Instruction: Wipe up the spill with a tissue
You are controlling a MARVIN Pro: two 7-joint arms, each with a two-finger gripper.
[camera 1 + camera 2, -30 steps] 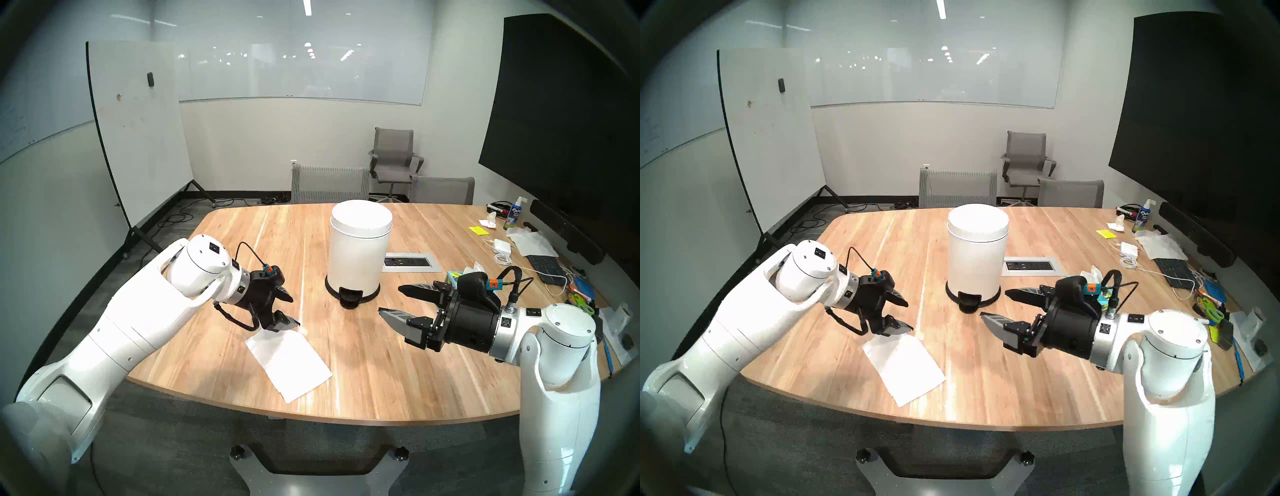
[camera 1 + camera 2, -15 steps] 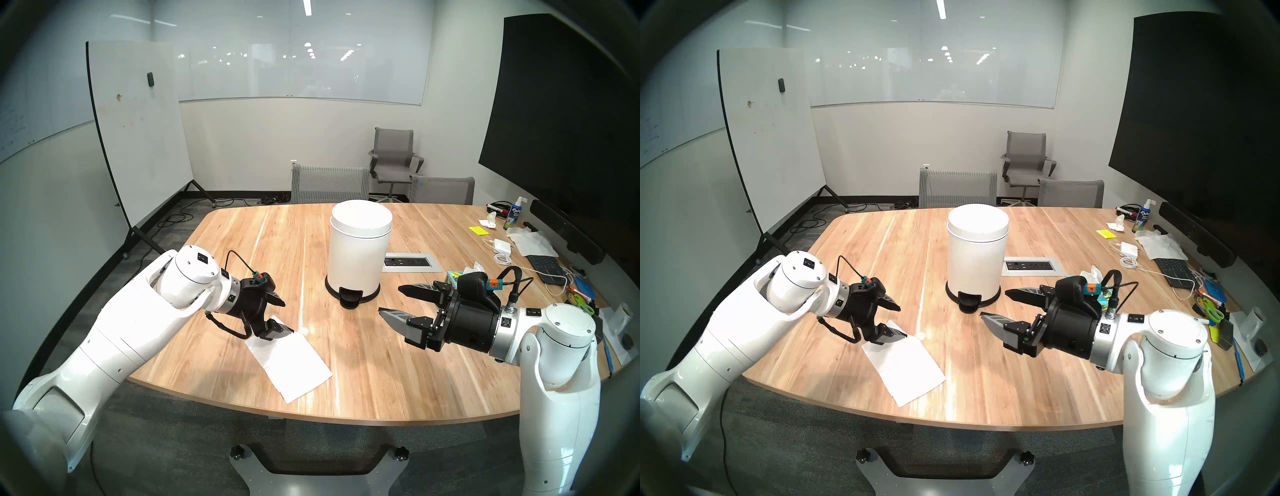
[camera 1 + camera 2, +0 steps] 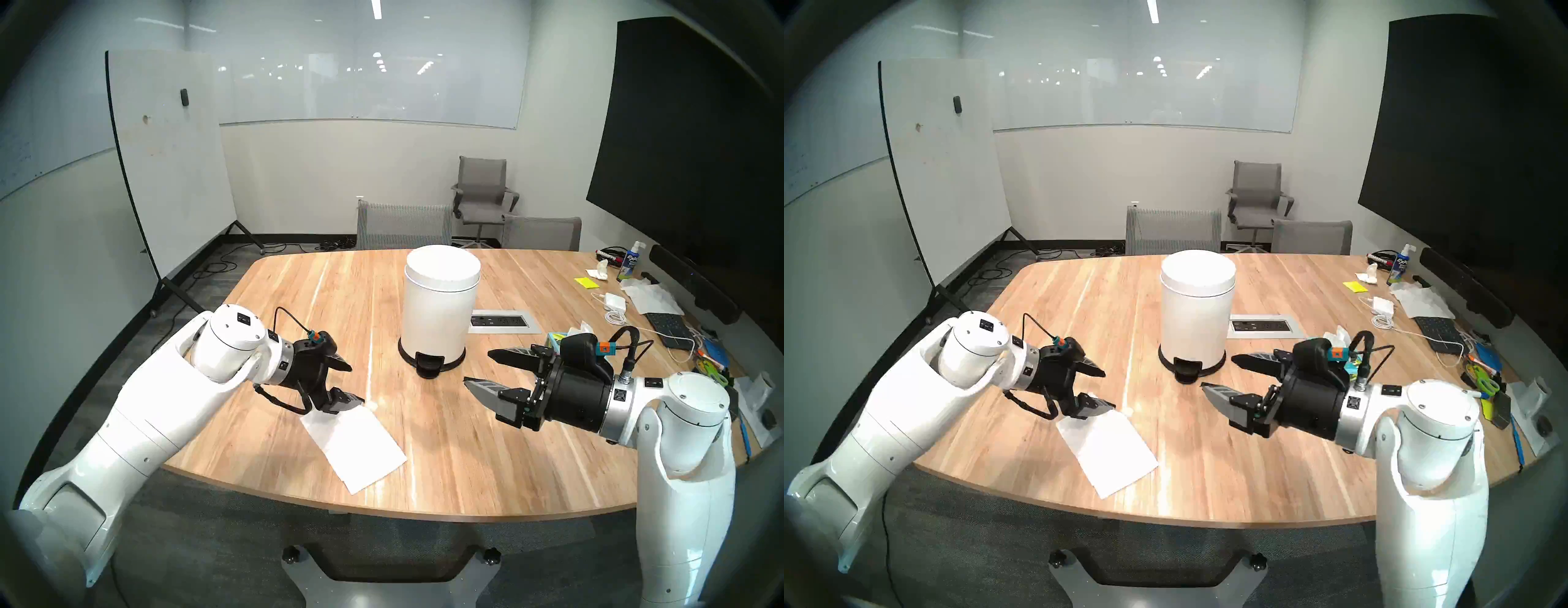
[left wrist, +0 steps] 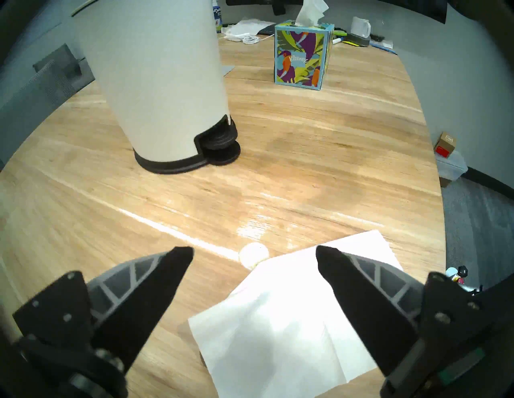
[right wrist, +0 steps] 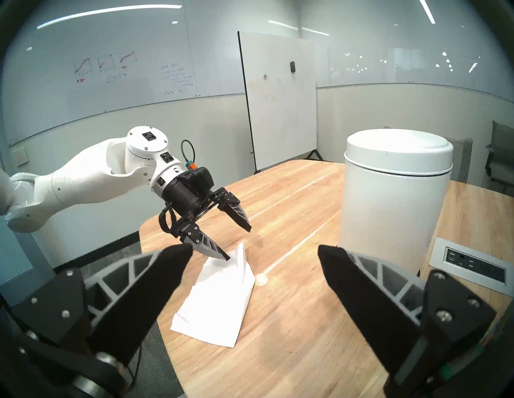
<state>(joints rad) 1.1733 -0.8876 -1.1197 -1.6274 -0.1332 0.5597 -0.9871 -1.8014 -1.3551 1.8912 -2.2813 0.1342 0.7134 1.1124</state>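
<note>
The tissue (image 3: 354, 446) lies flat near the tabletop's (image 3: 488, 467) front edge, its far corner just beside the spill (image 4: 253, 254). The left gripper (image 3: 356, 384) hangs over that corner, jaws apart, empty. The right gripper (image 3: 477, 369) is apart too, above the front right of the tabletop.

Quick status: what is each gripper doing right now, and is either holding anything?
Left gripper: open, empty, one fingertip over the flat white tissue on the table.
Right gripper: open, holding nothing.
</note>
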